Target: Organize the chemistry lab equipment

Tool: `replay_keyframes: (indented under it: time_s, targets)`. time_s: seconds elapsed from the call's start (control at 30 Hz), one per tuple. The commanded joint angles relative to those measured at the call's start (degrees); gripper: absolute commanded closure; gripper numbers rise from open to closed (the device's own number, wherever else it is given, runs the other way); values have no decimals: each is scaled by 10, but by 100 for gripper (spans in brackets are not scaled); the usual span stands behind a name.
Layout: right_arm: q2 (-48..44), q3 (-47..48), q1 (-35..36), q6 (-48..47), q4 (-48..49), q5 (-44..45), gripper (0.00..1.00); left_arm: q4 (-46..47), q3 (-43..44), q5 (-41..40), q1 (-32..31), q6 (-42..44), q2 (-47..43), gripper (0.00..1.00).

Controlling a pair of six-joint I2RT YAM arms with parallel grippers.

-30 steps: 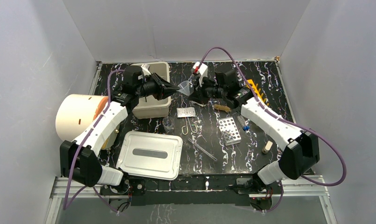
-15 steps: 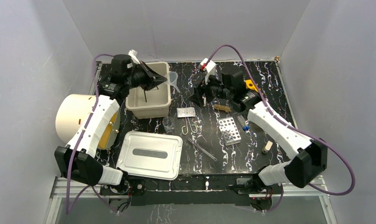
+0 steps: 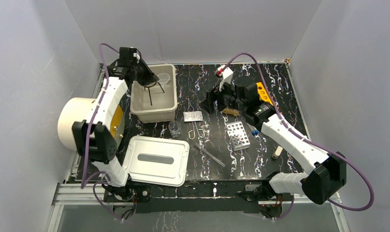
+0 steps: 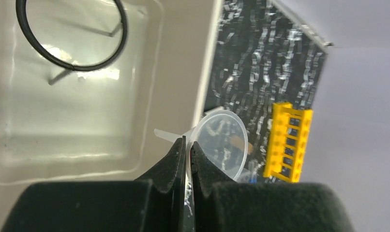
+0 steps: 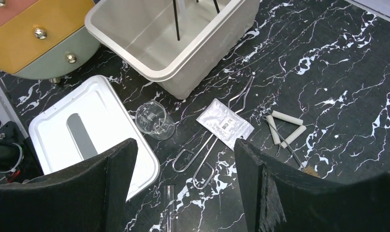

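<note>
Above the far right edge of the cream bin (image 3: 154, 114), the left tool (image 4: 186, 145) is pinched shut on the rim of a clear plastic funnel (image 4: 221, 142), probably so it can drop in beside the black ring tripod (image 4: 72, 38). The funnel's wide mouth shows as a tilted oval, so its axis seems to lie across the fingers; the spout points left. The right tool (image 5: 183, 145) hangs wide and empty above the wire tongs (image 5: 202, 154) on the desk (image 5: 338, 72).

Robot test cell, dressed as a chemistry bench. Plain pale walls (image 3: 193, 29) box in my two arms on three sides. Black marbled tabletop (image 3: 183, 77) sits on a metal frame (image 3: 77, 193). Under my right gripper (image 5: 181, 159): glass beaker (image 5: 152, 118), wire tongs (image 5: 202, 150). Past my left gripper (image 4: 187, 142): yellow tube rack (image 4: 285, 140).
</note>
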Motion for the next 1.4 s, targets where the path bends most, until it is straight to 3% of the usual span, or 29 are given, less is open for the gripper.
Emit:
replay_keyframes:
  time_s: [0.0,0.6,1.17,1.37]
  targets:
    - [8,4,-1,11,39,15,19,-24,46,-32,2,21,71,100]
    - [56,3,-1,8,83,10,18,-10,191,-65,9,-11,262,100]
    - [72,8,-1,33,76,14,18,-14,258,-64,9,14,294,73]
    - [107,45,-1,76,-10,65,18,-17,269,-25,7,42,246,60]
